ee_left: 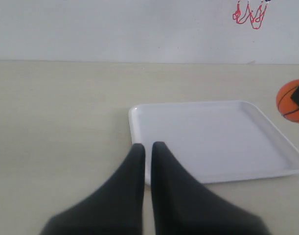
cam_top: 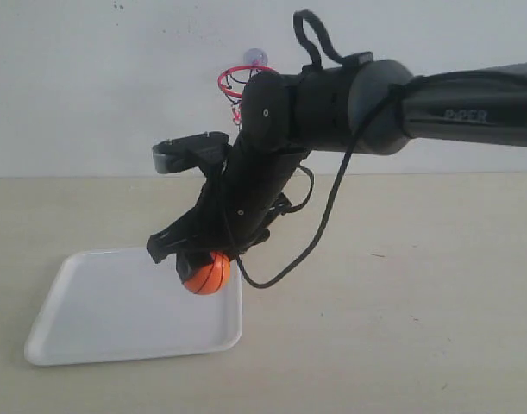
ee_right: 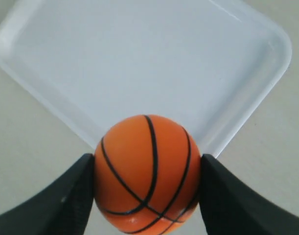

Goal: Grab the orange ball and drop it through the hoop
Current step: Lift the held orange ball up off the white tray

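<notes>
Ideally the right jaws, pinching the orange ball (ee_right: 147,174), should carry it squarely over the hoop (cam_top: 238,79) above them.

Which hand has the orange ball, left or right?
The right hand, clamped on the small orange basketball; the left hand is shut on nothing.

A plain white wall (cam_top: 90,86) fills the upper part of the frame — a few faint specks at upper left. Below, a pale beige tabletop (cam_top: 401,328) spreads across the lower part — matte, under soft, even light.
</notes>
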`<action>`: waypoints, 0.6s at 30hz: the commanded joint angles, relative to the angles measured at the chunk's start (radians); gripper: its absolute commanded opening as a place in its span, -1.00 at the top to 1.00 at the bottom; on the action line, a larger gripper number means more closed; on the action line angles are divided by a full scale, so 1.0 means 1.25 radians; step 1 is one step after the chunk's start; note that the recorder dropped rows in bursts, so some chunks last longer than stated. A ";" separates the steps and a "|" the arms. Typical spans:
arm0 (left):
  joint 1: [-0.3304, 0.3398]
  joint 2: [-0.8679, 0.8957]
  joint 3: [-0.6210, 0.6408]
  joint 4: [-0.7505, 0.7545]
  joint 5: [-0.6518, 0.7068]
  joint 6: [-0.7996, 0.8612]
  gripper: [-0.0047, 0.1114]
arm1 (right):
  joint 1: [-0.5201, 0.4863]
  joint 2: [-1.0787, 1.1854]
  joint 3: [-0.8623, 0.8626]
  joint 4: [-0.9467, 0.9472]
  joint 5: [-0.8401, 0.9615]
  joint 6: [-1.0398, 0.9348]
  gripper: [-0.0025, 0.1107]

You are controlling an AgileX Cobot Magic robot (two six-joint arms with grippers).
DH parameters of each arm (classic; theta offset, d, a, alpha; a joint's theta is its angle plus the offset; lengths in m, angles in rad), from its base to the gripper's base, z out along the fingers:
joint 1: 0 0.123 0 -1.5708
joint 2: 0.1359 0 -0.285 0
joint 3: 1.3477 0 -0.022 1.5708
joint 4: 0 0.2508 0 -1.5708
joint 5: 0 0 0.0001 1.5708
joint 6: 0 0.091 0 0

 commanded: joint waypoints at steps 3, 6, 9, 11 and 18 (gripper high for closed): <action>0.001 -0.003 0.003 -0.009 -0.002 0.003 0.85 | 0.001 -0.051 -0.006 -0.015 -0.010 -0.003 0.96; 0.001 -0.003 0.003 -0.009 -0.002 0.003 0.85 | 0.001 -0.054 -0.006 -0.030 -0.010 -0.003 0.96; 0.001 -0.003 0.003 -0.009 -0.002 0.003 0.85 | 0.001 -0.054 -0.006 -0.068 0.000 -0.030 0.96; 0.001 -0.003 0.003 -0.009 -0.002 0.003 0.85 | 0.001 -0.054 -0.006 -0.091 0.008 -0.030 0.96; 0.001 -0.003 0.003 -0.009 -0.002 0.003 0.85 | 0.000 -0.062 -0.006 -0.112 0.040 -0.073 0.96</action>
